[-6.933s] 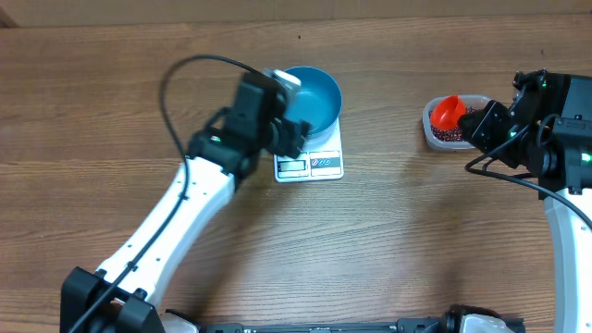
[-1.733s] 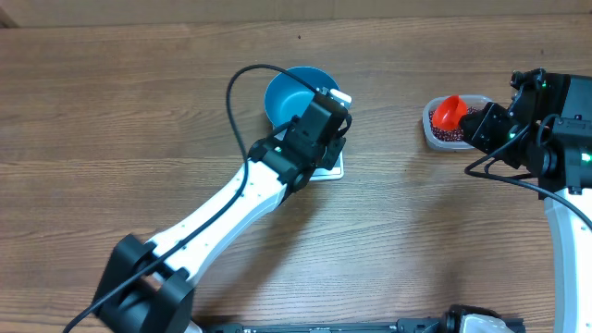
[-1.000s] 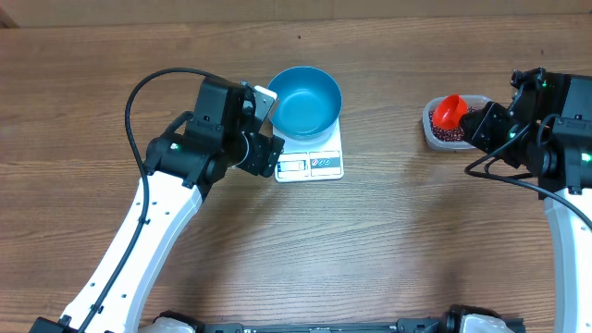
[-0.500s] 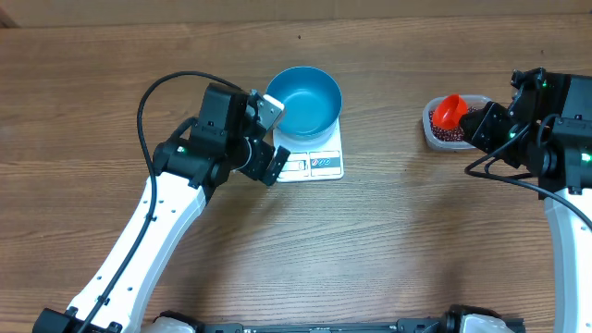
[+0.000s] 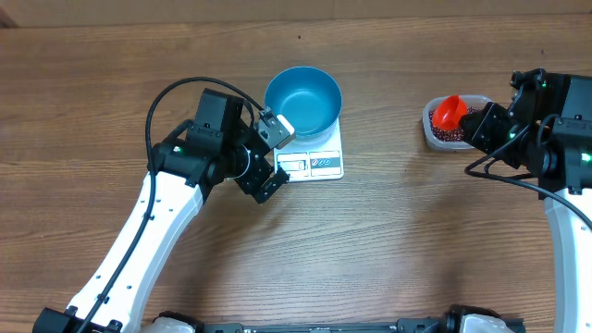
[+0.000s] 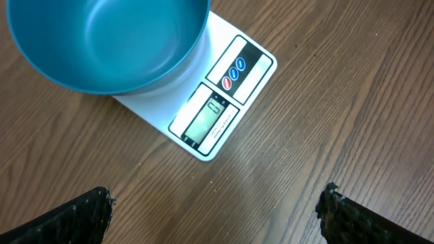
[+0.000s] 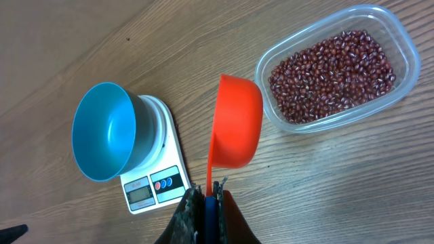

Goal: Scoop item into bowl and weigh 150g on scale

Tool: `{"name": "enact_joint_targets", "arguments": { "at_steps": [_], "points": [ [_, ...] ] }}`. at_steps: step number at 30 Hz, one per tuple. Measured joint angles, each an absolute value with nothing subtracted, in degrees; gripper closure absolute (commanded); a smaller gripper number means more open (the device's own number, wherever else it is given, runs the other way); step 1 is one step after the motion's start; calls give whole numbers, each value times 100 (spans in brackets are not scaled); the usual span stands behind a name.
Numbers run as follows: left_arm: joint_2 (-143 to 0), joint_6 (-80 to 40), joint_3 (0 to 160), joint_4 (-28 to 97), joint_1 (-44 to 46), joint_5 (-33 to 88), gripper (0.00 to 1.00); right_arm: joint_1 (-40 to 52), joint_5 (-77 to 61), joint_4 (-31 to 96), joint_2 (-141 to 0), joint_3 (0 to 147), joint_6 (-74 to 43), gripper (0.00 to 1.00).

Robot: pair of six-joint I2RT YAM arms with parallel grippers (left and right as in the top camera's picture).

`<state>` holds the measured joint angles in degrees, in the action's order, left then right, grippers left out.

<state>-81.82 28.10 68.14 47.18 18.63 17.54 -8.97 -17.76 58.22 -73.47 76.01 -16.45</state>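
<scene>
Wooden table first: your left gripper has kept its jaws wide and backed off beside the scale, holding nothing. That leaves the blue bowl sitting empty on the white scale, ready for filling. Its display looks lit, though I can't read it. Over at the clear tub, your right gripper is clamped on the orange scoop by its handle, poised by the beans; none are in the bowl yet.

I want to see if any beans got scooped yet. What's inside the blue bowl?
Nothing: the blue bowl shows only its bare blue bottom. The beans lie in the clear tub. The bowl hides part of the scale beneath it.
</scene>
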Motion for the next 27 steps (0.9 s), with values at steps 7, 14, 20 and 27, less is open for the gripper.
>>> {"name": "enact_joint_targets", "arguments": {
  "at_steps": [7,14,20,27],
  "points": [
    [-8191,2495,6777,4678,1758,1540,0,-897,-1776,5824,-7347,7601,-1645,96],
    [-8193,2263,6772,4453,1756,1433,0,-897,-1774,5870,-7347,7601,-1645,96],
    [-8193,2257,6772,4453,1756,1433,1,-897,-1774,5876,-7347,7601,-1647,96],
    [-8193,2132,6772,4473,1756,1433,0,-897,-1776,5874,-7347,7601,-1647,96]
  ]
}}
